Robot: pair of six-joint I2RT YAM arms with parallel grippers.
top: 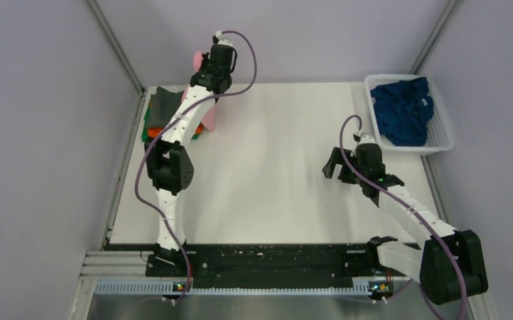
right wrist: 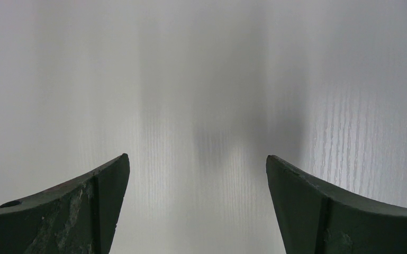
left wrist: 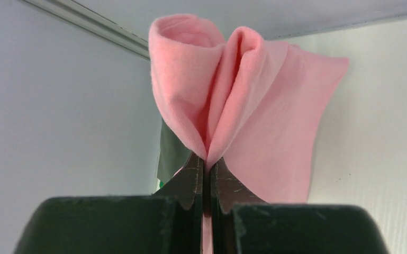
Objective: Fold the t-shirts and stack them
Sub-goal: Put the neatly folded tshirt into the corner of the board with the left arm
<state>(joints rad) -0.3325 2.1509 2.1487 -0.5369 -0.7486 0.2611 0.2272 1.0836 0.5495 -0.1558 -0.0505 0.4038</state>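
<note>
Pink shirt (left wrist: 254, 106) hung pinched in the left gripper (left wrist: 207, 163) by the stack (top: 162, 105) at the far-left corner, seemingly ready for laying on top; the right gripper (right wrist: 197, 206) hovered spread, empty.

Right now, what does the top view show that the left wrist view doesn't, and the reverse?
Top only: the basket holding navy shirts, and the right tool open above the table. Left wrist only: the left tool pinched shut on a bunched fold of cloth. Both: the pink shirt and the folded stack beneath it, though the wrist view catches only a sliver of that stack.
</note>
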